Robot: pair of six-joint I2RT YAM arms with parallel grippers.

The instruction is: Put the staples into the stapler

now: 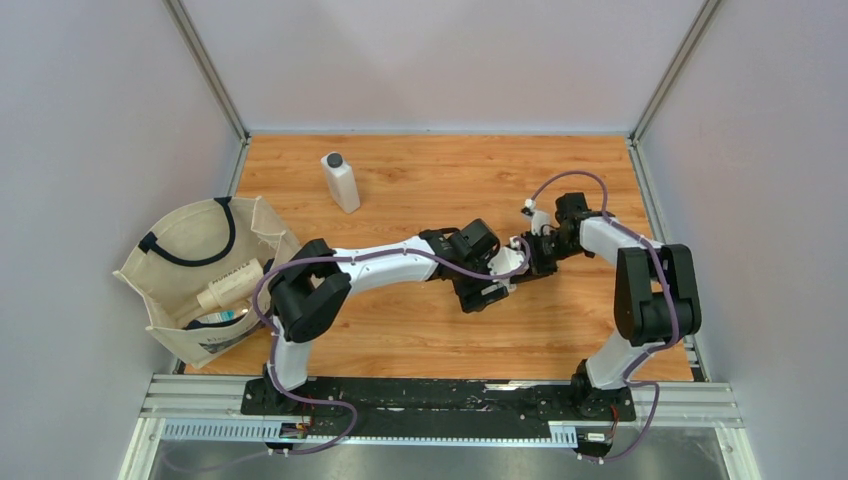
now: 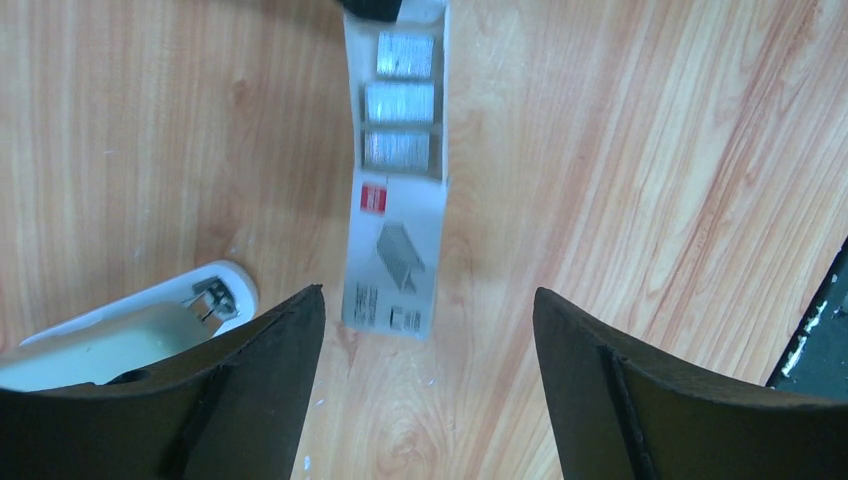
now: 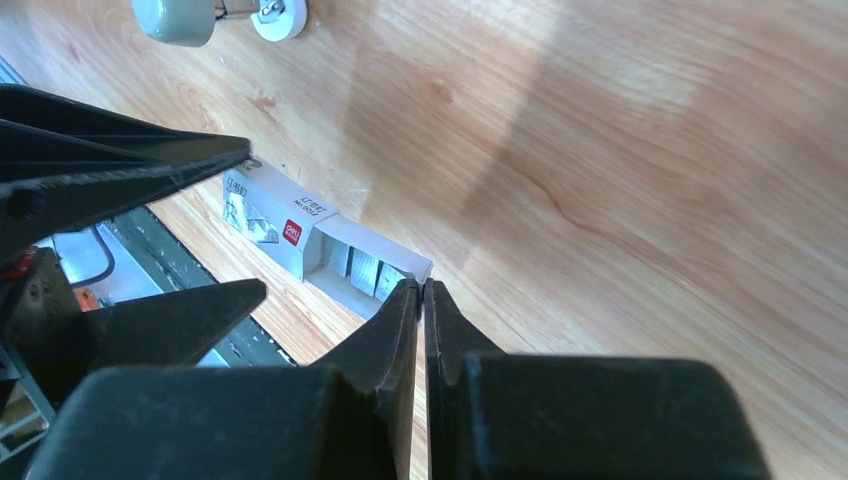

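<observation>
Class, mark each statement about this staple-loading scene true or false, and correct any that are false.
1. The left gripper is open over the white cardboard staple box. True.
2. Its tray is slid out, showing silver staple strips. True.
3. The right gripper is wide open. False: it is shut on the tray's end.
4. The beige canvas tote bag sits at the wooden table's right. False: left.

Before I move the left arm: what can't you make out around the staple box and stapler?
- White cardboard staple box: left wrist view, tray's far end cut by the top edge and covered by the right gripper; print blurred.
- White plastic stapler: left wrist view, cut by the left edge, beside a finger of the left gripper; magazine unreadable.
- Top view: both lost beneath the grippers.
</observation>
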